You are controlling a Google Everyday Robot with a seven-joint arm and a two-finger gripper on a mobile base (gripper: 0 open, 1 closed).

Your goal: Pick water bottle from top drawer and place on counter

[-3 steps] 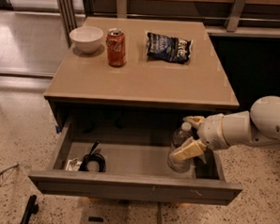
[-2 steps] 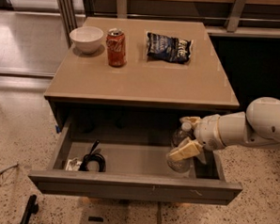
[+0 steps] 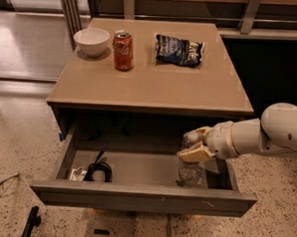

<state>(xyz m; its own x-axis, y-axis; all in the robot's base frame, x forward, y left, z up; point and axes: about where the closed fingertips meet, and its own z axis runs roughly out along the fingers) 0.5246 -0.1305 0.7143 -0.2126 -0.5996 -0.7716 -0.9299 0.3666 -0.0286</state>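
Wide shallow grey drawer noted pulled out beneath the glossy tan-beige counter. Small clear ribbed plastic water bottle seen upright on the drawer floor, towards the right end, near the front panel. Tan-tipped gripper on a white arm is reached in from the right and positioned at the bottle's upper part; whether it is clamped on the bottle cannot be told. Coiled black cable recorded at the drawer's left end, a small white item just beside it. On the counter's far side: white bowl, red soda can, dark crumpled snack bag.
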